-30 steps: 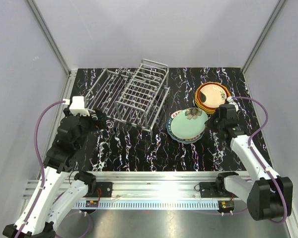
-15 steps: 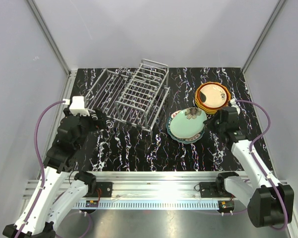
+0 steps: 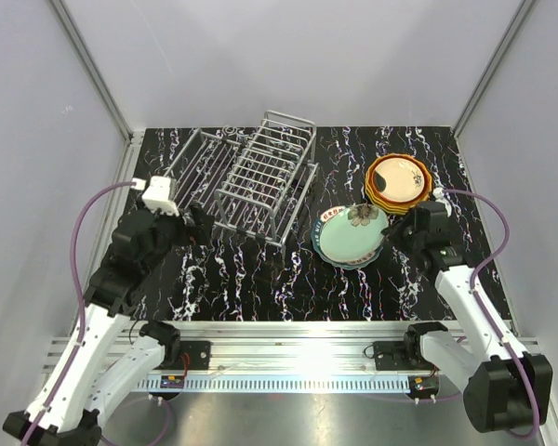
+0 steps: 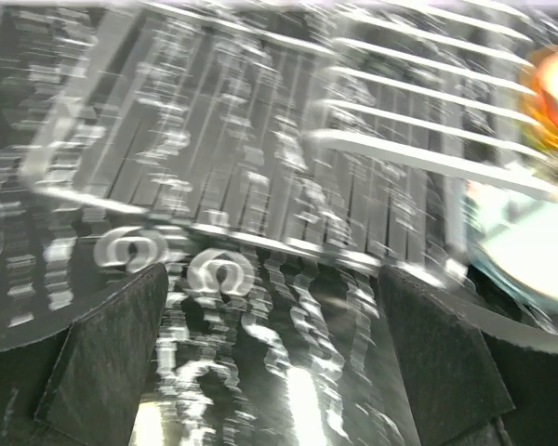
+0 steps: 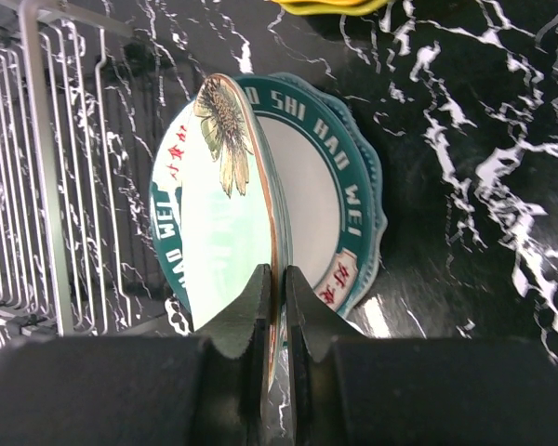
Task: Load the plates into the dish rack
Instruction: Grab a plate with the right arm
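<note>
Right gripper point(image 5: 277, 279) first: nearly pressed together, pinching the near rim of the mint green plate point(image 5: 219, 232), with the thin edge caught between both fingers. Plate tilted, lifted on the gripped side off the teal-rimmed plate point(image 5: 353, 214) lying flat beneath it on the bench point(image 3: 260, 279). Impossible to tell whether the far edge touches the lower plate.

Clearest in the right wrist view: a brown flower printed on the mint plate, and white lettering with red characters round the teal rim.

Left gripper point(image 4: 274, 353): spread wide, holding and touching nothing, high over the bench just short of the dish rack point(image 4: 260, 186). Left wrist view heavily blurred, showing little beyond the rack's bars and a pale plate edge at right.

From the top camera: left gripper point(image 3: 200, 223) beside the rack's near left corner, right gripper point(image 3: 398, 232) at the right edge of the mint green plate point(image 3: 352, 240). Dish rack point(image 3: 260, 177) at the far left-centre of the bench, with no plates in its slots. Stacked plates point(image 3: 397, 178) further back at right, cream-centred on top with an orange-red rim, just beyond the tilted plate.
</note>
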{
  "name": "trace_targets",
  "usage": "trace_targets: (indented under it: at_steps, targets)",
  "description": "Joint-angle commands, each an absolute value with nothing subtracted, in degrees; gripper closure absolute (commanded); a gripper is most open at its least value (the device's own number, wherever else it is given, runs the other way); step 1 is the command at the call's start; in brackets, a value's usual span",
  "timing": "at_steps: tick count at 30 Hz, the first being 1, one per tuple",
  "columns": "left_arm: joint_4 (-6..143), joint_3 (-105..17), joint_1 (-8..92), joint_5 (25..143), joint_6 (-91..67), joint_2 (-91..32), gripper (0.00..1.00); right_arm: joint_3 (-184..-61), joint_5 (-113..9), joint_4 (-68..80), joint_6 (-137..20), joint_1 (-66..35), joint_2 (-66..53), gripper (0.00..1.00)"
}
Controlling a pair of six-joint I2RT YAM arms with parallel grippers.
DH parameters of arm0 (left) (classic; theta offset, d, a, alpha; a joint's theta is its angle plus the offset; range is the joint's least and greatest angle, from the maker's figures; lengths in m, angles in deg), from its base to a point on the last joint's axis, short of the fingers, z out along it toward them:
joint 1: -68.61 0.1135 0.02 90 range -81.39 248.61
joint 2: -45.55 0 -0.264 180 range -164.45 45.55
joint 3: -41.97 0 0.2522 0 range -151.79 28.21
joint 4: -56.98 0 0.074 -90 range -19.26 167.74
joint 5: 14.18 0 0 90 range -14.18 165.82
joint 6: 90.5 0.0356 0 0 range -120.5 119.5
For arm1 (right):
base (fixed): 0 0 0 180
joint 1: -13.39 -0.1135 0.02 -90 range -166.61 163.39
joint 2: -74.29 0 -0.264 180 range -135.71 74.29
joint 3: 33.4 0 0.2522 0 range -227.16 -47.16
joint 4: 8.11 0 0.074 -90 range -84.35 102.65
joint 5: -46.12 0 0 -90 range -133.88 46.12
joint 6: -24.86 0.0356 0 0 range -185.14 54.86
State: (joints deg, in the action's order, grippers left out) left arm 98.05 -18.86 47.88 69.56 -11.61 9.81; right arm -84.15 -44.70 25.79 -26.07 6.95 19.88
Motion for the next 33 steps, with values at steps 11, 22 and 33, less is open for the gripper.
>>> trace_targets:
  at_steps: [11, 22, 33]
  targets:
    - [98.34, -24.88, 29.43, 82.43, -21.06, 1.87, 0.22, -88.03, -37.04, 33.68, -23.66, 6.97, 27.18, 1.00]
    - [90.61, -34.97, 5.86, 64.65, -17.90, -19.71, 0.41, -83.90, -35.44, 33.33, -22.60, 6.97, 29.29, 1.00]
    - [87.26, -52.02, 4.28, 61.67, -19.13, -50.39, 0.57, -81.79, -35.35, 32.02, -21.81, 6.97, 29.90, 1.00]
